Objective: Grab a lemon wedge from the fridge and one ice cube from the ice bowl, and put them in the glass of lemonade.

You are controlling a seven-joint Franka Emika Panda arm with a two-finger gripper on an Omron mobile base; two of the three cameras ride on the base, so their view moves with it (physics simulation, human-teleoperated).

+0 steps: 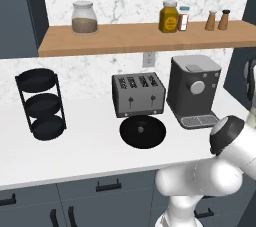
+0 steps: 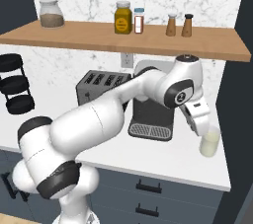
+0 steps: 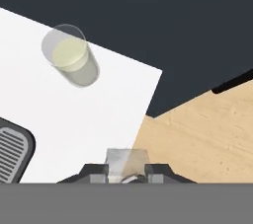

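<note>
A smooth white surface (image 2: 188, 161) is seen under a grey-veined marble wall, with a wooden shelf (image 2: 148, 38) above. The glass (image 2: 209, 143), a clear cylindrical tumbler, stands upright near the surface's right edge, just right of the boxy grey coffee machine (image 2: 153, 117), and is partly filled with pale yellow lemonade. In the hand view the glass (image 3: 71, 61) is seen from above. The end effector (image 3: 126, 172) is clamped on a small translucent ice cube (image 3: 127, 161), held over the surface's edge beside the glass. On the shelf, a round lidded jar (image 1: 84, 18) holds brown grains and an amber jar (image 1: 169, 16) stands nearby. A ribbed metal toaster (image 1: 138, 94) is set behind a flat black round lid (image 1: 142, 132).
</note>
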